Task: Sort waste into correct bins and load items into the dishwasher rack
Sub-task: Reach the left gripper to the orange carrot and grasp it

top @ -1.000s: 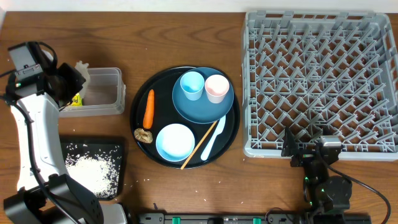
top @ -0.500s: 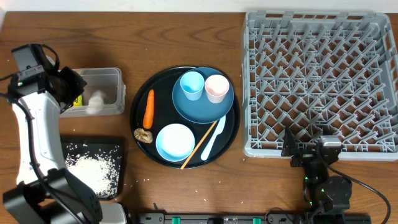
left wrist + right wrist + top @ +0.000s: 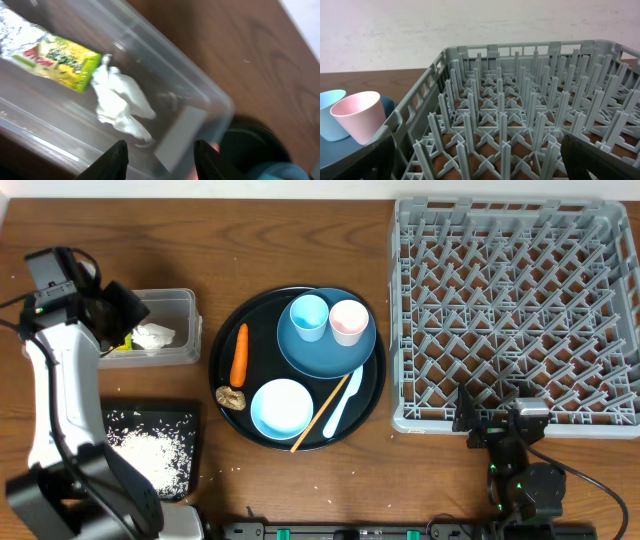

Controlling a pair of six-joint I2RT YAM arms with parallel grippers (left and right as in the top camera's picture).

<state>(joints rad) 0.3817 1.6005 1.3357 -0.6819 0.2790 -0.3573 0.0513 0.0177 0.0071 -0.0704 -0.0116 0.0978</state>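
our left gripper [image 3: 160,146] hangs parted and empty over the clear box [image 3: 170,293]; the carrot [image 3: 239,354] lies to its right, long axis near-to-far

Overhead down; 2 wrists near (box [image 3: 192,75], rack [image 3: 520,125]).

Orange carrot [image 3: 239,353], pink cup [image 3: 348,321], grey lattice rack [image 3: 515,310], white tissue [image 3: 120,102], yellow-green wrapper [image 3: 62,60]

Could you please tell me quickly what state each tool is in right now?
Left tool: open, empty, over the crumpled tissue lying in the clear box.
Right tool: open, holding nothing, by the rack.
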